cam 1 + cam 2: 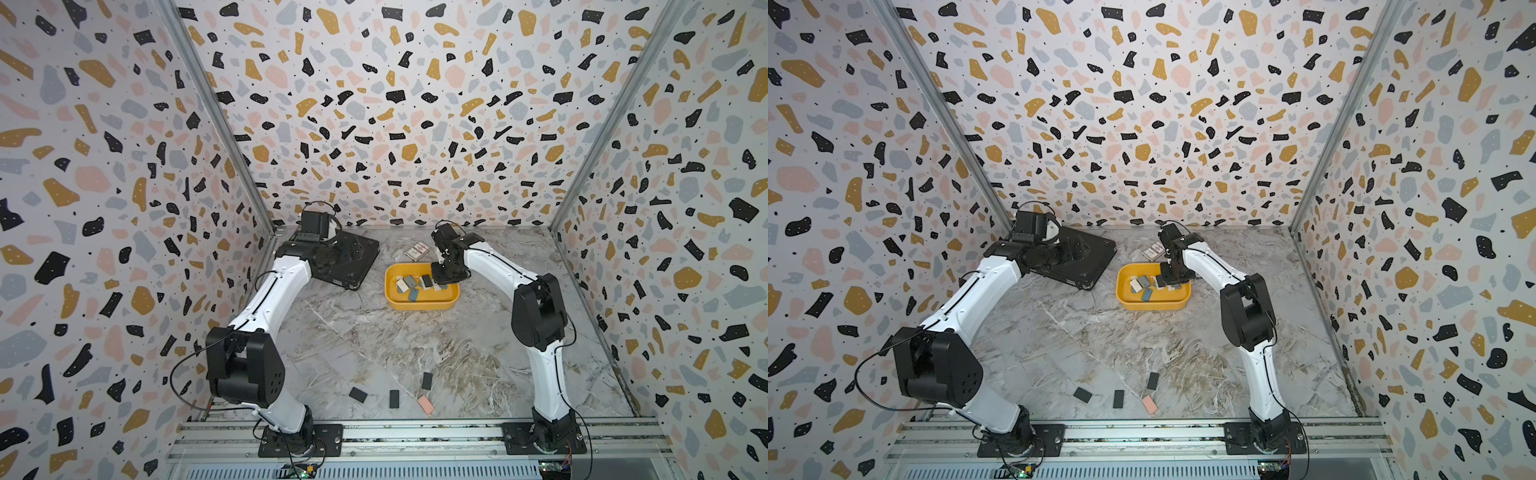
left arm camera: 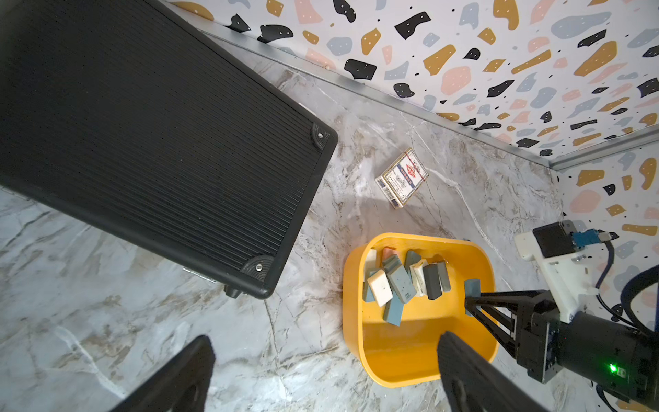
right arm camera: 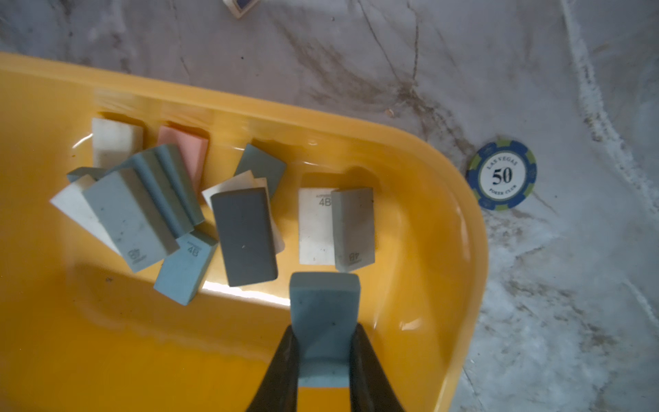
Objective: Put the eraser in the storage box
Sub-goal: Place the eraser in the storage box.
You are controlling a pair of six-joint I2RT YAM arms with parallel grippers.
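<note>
One eraser (image 3: 323, 299) pinched in my right pincer (image 3: 323, 335) over storage box (image 3: 460, 228); close to rim, may bounce out

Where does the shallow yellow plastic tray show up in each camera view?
Both top views: shallow yellow plastic tray, just below frame centre.
Left wrist: tray beside a corner of the ribbed black case.
Right wrist: fills most of the frame, under the gripped blue-grey eraser.
Landmark: playing-card pack just beyond the tray, in all four.
</note>
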